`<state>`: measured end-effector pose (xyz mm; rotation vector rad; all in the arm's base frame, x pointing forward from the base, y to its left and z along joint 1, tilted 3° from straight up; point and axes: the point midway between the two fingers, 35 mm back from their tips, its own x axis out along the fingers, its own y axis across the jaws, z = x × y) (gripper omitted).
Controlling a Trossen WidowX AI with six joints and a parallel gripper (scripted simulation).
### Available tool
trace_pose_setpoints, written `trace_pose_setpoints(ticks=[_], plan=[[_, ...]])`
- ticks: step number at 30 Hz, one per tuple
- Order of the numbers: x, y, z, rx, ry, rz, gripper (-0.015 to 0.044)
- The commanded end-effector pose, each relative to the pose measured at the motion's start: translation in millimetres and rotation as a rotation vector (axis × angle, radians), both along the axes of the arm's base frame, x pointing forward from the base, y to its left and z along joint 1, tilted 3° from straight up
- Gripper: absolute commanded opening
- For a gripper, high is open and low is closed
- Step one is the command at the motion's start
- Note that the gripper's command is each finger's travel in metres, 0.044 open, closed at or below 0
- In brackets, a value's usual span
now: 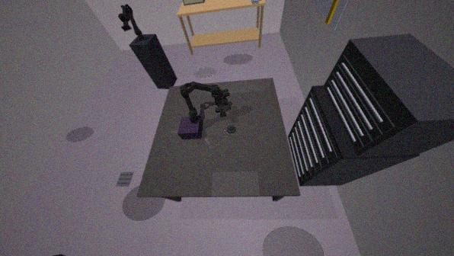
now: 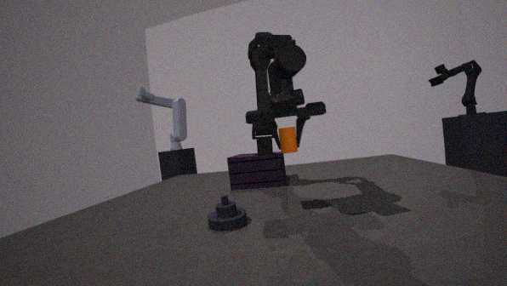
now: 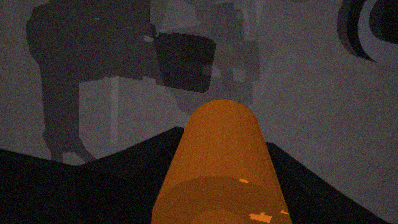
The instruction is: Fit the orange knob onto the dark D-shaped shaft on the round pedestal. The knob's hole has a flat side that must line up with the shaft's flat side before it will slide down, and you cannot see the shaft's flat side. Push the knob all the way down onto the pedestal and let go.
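Observation:
The orange knob (image 2: 288,138) (image 3: 220,155) is a tall cylinder, held roughly upright well above the table. My gripper (image 1: 223,113) (image 2: 288,146) (image 3: 222,142) is shut on it, one finger on each side. The knob's colour cannot be made out in the top view. The round pedestal (image 1: 231,130) (image 2: 227,222) (image 3: 369,44) is dark and stepped, and stands on the table apart from the knob, lower and to its left in the exterior view. Its dark shaft (image 2: 225,198) stands bare on top. The wrist view shows only part of the pedestal, at the top right. The shaft's flat side cannot be seen.
The arm stands on a purple box (image 1: 190,129) (image 2: 257,174) on the grey table (image 1: 179,175) (image 2: 140,255). Shadows of the arm lie across the table. A large dark cabinet (image 1: 388,72) stands beyond the table's right edge in the top view.

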<state>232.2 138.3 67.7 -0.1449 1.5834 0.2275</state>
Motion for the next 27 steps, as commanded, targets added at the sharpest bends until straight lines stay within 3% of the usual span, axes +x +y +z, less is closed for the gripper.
trace_pose_setpoints(ticks=[1,27], plan=[[12,-4,0,0.002,-0.014,0.000,0.0000],[61,-45,-19,0.013,-0.018,-0.040,0.0000]])
